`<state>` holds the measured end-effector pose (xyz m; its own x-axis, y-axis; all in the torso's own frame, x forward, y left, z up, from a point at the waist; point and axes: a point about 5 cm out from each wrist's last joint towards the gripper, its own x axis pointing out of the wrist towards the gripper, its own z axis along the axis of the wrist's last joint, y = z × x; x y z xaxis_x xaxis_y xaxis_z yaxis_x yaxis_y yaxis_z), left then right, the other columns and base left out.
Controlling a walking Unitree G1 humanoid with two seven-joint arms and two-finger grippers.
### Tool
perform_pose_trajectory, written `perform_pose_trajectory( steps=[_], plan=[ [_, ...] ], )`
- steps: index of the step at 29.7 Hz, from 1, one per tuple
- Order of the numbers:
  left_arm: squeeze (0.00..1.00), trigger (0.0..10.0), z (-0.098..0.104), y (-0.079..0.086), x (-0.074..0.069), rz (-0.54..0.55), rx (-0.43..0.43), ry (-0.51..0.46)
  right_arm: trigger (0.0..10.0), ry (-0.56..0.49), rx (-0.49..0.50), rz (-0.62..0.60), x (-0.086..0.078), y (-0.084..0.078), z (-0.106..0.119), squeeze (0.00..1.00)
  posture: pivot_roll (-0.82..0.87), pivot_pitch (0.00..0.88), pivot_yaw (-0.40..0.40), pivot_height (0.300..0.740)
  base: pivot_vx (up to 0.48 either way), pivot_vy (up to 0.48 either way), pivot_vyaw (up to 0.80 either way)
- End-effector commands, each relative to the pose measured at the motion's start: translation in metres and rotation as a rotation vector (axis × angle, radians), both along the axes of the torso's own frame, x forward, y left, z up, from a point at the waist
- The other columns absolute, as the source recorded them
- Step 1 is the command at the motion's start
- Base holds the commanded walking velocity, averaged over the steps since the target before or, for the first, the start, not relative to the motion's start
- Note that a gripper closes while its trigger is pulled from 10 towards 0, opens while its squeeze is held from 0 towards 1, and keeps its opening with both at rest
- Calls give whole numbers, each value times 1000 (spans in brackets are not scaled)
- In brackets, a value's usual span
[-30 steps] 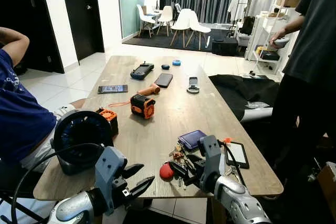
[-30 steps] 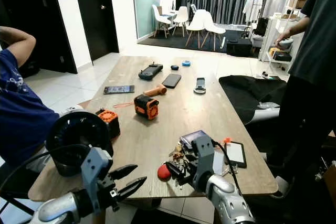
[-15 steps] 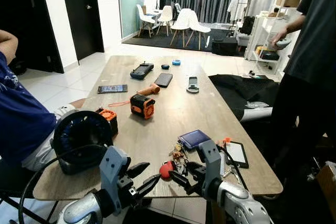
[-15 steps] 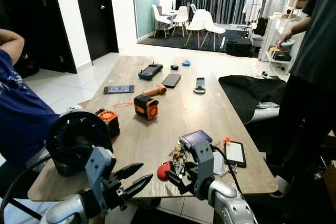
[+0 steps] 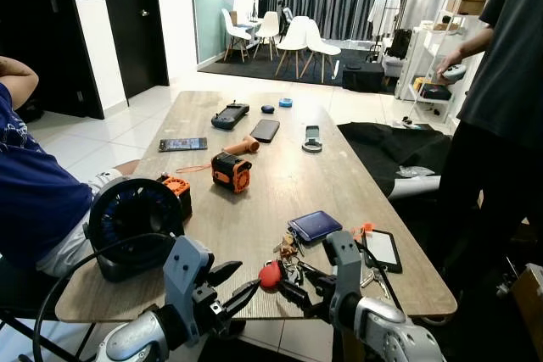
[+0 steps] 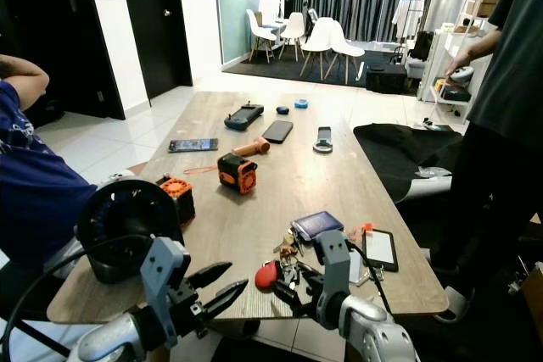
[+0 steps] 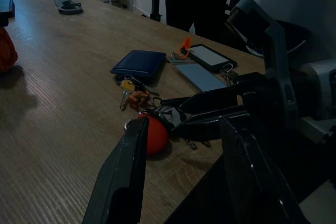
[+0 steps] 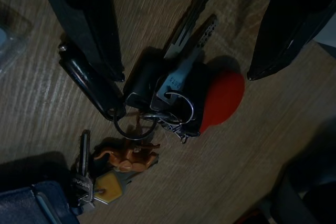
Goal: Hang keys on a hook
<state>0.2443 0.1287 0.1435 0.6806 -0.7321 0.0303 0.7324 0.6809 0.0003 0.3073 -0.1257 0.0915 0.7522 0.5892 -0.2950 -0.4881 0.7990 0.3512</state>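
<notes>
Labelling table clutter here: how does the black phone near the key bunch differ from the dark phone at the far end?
The near phone lies by the table's right edge beside the key bunch; the far phone lies mid-table by an orange tool. The near one shows a pale, bordered screen; the far one looks uniformly dark. Both lie flat.

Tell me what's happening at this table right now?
The robot's right end effector sits low over a bunch of keys with a red fob near the front edge of the wooden table, fingers open on either side of the bunch, nothing gripped yet. The left end effector hovers open just off the table edge beside it. A navy wallet lies just beyond the keys. One person sits at the left, another stands at the right.
</notes>
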Motion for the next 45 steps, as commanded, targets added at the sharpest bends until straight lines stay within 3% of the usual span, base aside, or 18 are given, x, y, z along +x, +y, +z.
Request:
perform_pose_trajectory(
  steps=[1,4,8,11,16,22,27,45],
  plan=[
    [0,10000,-3,-3,0,-7,-21,8,10000,46,-10,-12,-4,-3,-8,0,66,16,-29,740,0,0,0],
    [0,10000,-3,-4,0,-17,-7,2,10000,-20,-155,26,-5,-6,-8,0,64,15,-27,740,0,0,0],
    [0,10000,-4,-4,0,-20,-1,1,10000,-59,-236,43,-5,-9,-8,0,65,15,-27,740,0,0,0],
    [0,10000,-4,-4,0,-20,2,-2,10000,-122,-417,88,-5,-16,-9,0,66,15,-26,740,0,0,0],
    [0,10000,-3,-3,0,-15,2,-4,10000,-173,-527,89,-5,-25,-10,0,66,16,-24,740,0,0,0],
    [0,10000,-4,-2,4,-1,11,-12,10000,-244,-564,-11,5,-36,-5,0,64,23,-18,740,0,0,0],
    [0,10000,-4,-1,5,5,21,-15,10000,-283,-561,-25,11,-35,-5,0,63,31,-15,740,0,0,0],
    [0,10000,-5,2,10,40,59,-15,10000,-270,-544,-48,21,-28,-12,0,78,39,-24,740,0,0,0]
  ],
)
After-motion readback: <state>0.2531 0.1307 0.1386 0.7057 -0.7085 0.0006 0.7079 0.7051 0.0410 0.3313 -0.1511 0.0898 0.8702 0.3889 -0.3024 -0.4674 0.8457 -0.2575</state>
